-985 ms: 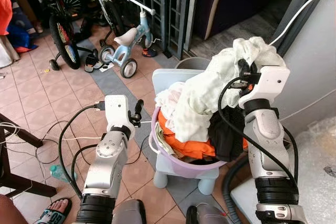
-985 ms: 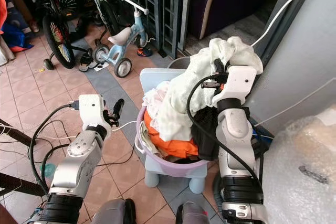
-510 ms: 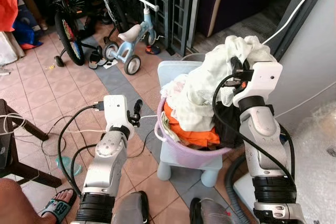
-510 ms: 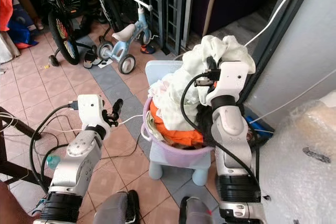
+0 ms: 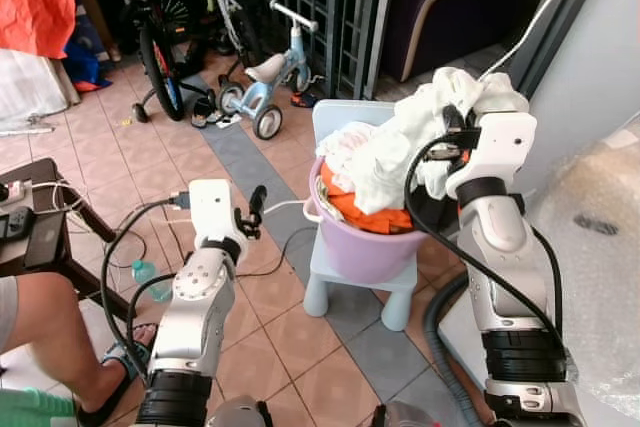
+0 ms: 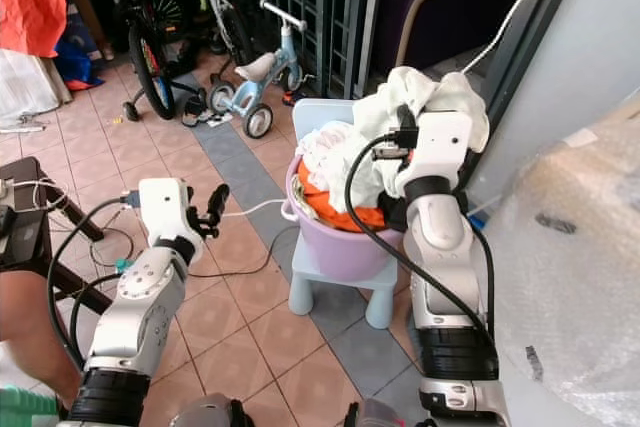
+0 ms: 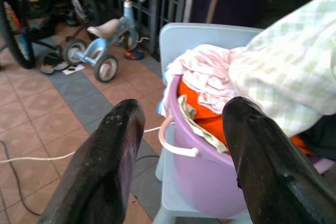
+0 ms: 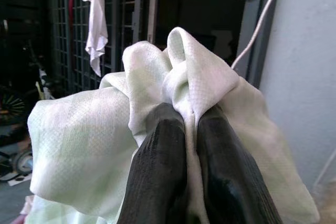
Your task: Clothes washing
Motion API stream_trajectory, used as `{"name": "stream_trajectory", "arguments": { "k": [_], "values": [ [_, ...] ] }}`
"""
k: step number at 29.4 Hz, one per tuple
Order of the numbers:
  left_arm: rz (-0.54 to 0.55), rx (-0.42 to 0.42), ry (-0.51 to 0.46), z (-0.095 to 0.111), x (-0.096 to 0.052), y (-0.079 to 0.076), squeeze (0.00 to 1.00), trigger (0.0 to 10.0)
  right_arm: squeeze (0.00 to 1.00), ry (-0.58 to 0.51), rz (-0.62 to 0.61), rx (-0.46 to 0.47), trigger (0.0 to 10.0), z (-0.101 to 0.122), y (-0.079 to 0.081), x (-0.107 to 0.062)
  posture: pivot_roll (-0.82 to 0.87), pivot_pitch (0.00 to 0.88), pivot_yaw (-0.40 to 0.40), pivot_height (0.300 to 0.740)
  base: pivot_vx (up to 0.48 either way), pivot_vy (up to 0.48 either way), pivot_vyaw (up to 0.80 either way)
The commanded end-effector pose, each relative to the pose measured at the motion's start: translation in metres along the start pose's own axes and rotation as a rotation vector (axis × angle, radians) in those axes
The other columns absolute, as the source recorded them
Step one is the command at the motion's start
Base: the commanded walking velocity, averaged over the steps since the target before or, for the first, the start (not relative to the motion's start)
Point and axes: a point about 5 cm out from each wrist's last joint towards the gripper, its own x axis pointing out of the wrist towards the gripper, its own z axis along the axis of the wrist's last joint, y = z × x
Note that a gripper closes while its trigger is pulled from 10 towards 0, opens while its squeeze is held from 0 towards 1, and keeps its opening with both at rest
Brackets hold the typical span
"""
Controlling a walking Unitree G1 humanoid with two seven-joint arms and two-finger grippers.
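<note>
A lilac laundry basket [image 5: 362, 247] heaped with clothes stands on a pale blue plastic stool [image 5: 340, 272]. Orange fabric [image 5: 375, 215] and a pinkish-white garment [image 7: 210, 74] lie on top. My right gripper [image 8: 190, 129] is shut on a pale green-white checked cloth [image 5: 410, 142], holding it up above the basket's right side so it drapes down onto the pile. My left gripper [image 5: 256, 205] is open, held left of the basket over the tiled floor, its fingers [image 7: 113, 156] empty.
A light blue tricycle [image 5: 270, 77] and bicycles [image 5: 165, 47] stand by a dark metal gate behind the stool. Cables [image 5: 130, 247] trail over the tiles. A person's leg [image 5: 60, 332] and a low dark table [image 5: 35, 217] are at left. Bubble wrap [image 5: 600, 227] and a grey wall are at right.
The camera has pulled back and swung left, so the basket looks smaller. My right gripper keeps the checked cloth raised. The left arm has moved too.
</note>
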Motion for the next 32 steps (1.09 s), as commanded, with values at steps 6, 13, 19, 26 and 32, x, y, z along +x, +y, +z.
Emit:
{"name": "stream_trajectory", "arguments": {
  "k": [6, 13, 19, 26, 32],
  "values": [
    [-0.031, -0.011, -0.035, 0.006, 0.0, -0.001, 0.0, 10.0, 0.0, -0.105, -0.229, -0.156, 10.0, 0.026, -0.045, 0.026, -0.08, 0.054, 0.038, 0.74, 0.0, 0.0, -0.8],
    [-0.043, -0.016, -0.044, 0.007, 0.001, -0.003, 0.0, 10.0, 0.0, -0.14, -0.356, -0.213, 10.0, 0.043, -0.085, 0.048, -0.07, 0.052, 0.035, 0.74, 0.0, 0.0, -0.8],
    [-0.057, -0.025, -0.059, 0.008, 0.0, -0.004, 0.0, 10.0, 0.0, -0.171, -0.387, -0.237, 10.0, 0.05, -0.093, 0.056, -0.07, 0.053, 0.036, 0.74, 0.238, 0.0, -0.8],
    [-0.062, -0.025, -0.06, 0.008, -0.001, -0.004, 0.0, 10.0, 0.0, -0.186, -0.368, -0.248, 10.0, 0.05, -0.091, 0.058, -0.07, 0.054, 0.036, 0.74, 0.357, 0.0, -0.8],
    [-0.067, -0.029, -0.063, 0.008, -0.001, -0.004, 0.0, 10.0, 0.0, -0.197, -0.325, -0.228, 10.0, 0.049, -0.086, 0.06, -0.07, 0.053, 0.036, 0.74, 0.314, 0.0, -0.8]
  ]
}}
